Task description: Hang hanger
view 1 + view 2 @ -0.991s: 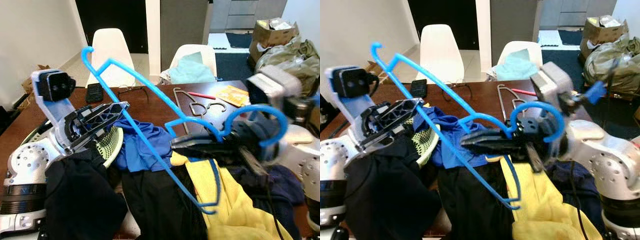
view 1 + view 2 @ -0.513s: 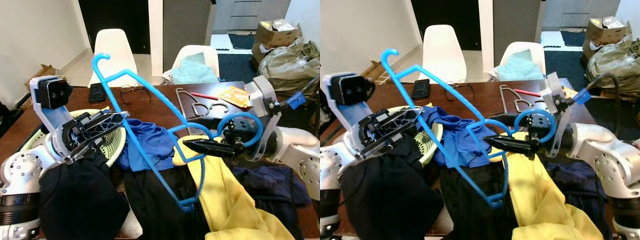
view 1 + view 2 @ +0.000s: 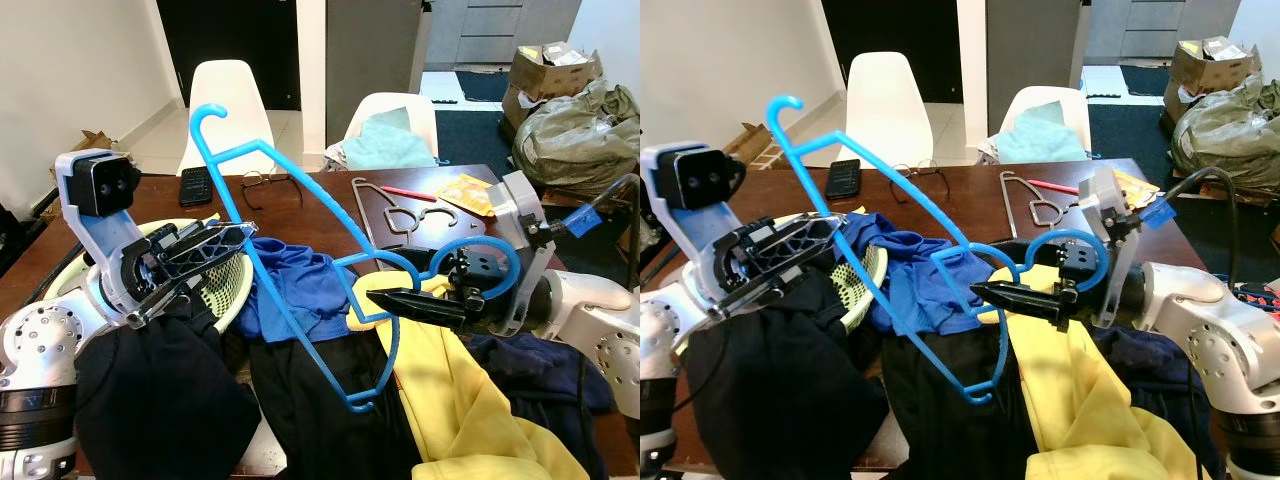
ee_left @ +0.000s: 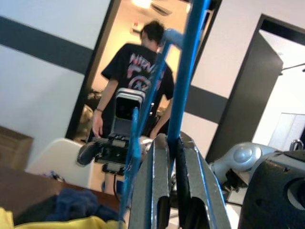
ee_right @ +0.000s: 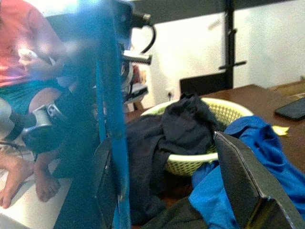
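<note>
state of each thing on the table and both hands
blue hanger: lifted off the table, tilted, hook to the right
left hand: shut on the hanger bar
right hand: open, one finger against the hanger
green basket: dark clothes draped over it
wire hangers: lying flat on the table
yellow garment: crumpled in the pile

A blue plastic hanger (image 3: 300, 255) is held tilted above the clothes, hook to the right.

Blue hanger (image 5: 107, 119) blurred close up; yellow basket (image 3: 232, 285) largely under clothes.
</note>
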`<state>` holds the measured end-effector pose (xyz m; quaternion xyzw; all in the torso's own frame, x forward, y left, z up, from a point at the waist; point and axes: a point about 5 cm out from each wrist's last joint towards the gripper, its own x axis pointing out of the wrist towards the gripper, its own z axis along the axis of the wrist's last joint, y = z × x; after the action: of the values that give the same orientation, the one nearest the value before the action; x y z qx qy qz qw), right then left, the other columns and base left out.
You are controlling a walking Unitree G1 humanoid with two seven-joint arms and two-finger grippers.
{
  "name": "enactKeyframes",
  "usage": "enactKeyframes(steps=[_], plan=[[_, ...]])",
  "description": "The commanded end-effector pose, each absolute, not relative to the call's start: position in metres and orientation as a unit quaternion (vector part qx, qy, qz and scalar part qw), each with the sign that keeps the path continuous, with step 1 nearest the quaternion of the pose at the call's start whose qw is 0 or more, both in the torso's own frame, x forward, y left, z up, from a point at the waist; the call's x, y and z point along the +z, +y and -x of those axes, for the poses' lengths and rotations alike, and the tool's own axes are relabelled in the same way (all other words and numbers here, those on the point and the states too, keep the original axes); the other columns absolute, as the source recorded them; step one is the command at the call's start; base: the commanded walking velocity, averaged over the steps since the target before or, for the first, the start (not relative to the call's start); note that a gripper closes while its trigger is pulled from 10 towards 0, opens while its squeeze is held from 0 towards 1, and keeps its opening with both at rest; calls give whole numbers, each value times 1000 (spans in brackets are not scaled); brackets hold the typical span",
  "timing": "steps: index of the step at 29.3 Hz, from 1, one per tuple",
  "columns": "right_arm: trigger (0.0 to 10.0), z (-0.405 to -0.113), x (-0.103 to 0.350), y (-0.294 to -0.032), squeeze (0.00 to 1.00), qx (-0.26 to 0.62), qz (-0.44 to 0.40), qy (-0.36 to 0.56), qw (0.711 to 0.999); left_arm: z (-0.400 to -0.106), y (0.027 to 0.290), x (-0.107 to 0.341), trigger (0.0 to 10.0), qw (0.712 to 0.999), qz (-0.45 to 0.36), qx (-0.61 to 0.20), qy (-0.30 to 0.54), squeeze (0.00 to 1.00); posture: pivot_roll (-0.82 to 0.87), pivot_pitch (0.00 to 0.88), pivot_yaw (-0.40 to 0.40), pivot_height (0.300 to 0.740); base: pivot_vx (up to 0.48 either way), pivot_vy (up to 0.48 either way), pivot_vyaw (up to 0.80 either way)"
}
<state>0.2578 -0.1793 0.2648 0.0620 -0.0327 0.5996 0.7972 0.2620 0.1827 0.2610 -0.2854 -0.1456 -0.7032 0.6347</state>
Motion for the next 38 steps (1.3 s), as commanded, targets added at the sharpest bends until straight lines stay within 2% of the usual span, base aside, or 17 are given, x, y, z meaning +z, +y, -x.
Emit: enactKeyframes(steps=[1,5,6,8,10,15,18,19,20,22,26,28,32,33,34,36,38], plan=[[10000,-260,270,-186,0,587,-81,-46,804,-258,189,264,0,630,281,-706,-160,0,-93,0,49,740,0,0,0],[10000,-259,275,-186,0,589,-99,-61,800,-257,188,263,0,628,283,-707,-159,0,-93,0,48,740,0,0,0],[10000,-266,266,-181,0,570,-65,-23,819,-256,182,261,0,618,288,-717,-148,0,-94,0,50,740,0,0,0],[10000,-266,266,-181,0,570,-65,-23,819,-256,182,261,0,618,288,-717,-148,0,-94,0,50,740,0,0,0],[10000,-276,248,-174,0,531,15,37,846,-253,166,258,0,596,293,-737,-127,0,-94,0,50,740,0,0,0],[10000,-275,244,-177,0,528,15,50,848,-252,161,258,0,591,294,-741,-126,0,-94,0,50,740,0,0,0],[10000,-266,243,-182,0,550,2,64,832,-252,163,259,0,593,294,-738,-131,0,-93,0,48,740,0,0,0],[10000,-257,245,-183,0,579,-20,63,813,-252,164,259,0,593,293,-738,-131,0,-94,0,49,740,0,0,0],[10000,-257,245,-183,0,579,-20,63,813,-252,164,259,0,593,293,-738,-131,0,-94,0,49,740,0,0,0],[10000,-247,250,-182,0,616,-67,47,783,-252,166,259,0,594,291,-738,-130,0,-94,0,46,740,0,0,0],[10000,-246,253,-183,0,625,-97,33,774,-251,166,259,0,595,290,-738,-130,0,-93,0,47,740,0,0,0],[10000,-250,254,-188,0,624,-153,10,766,-250,166,259,0,595,289,-739,-131,0,-93,0,47,740,0,0,0],[10000,-253,253,-199,0,621,-203,-11,757,-249,166,259,0,594,289,-739,-131,0,-86,0,40,740,0,0,0],[10000,-254,254,-210,0,618,-240,-27,748,-249,167,259,0,594,288,-739,-131,0,-85,0,37,740,0,0,0],[10000,-254,254,-210,0,618,-240,-27,748,-249,167,259,0,594,288,-739,-131,0,-85,0,37,740,0,0,0],[10000,-251,253,-222,0,626,-277,-33,728,-248,168,259,0,594,287,-740,-131,0,-85,0,35,740,0,0,0],[10000,-247,250,-223,0,638,-276,-18,719,-248,168,259,0,595,286,-740,-131,0,-84,0,34,740,0,0,0]])
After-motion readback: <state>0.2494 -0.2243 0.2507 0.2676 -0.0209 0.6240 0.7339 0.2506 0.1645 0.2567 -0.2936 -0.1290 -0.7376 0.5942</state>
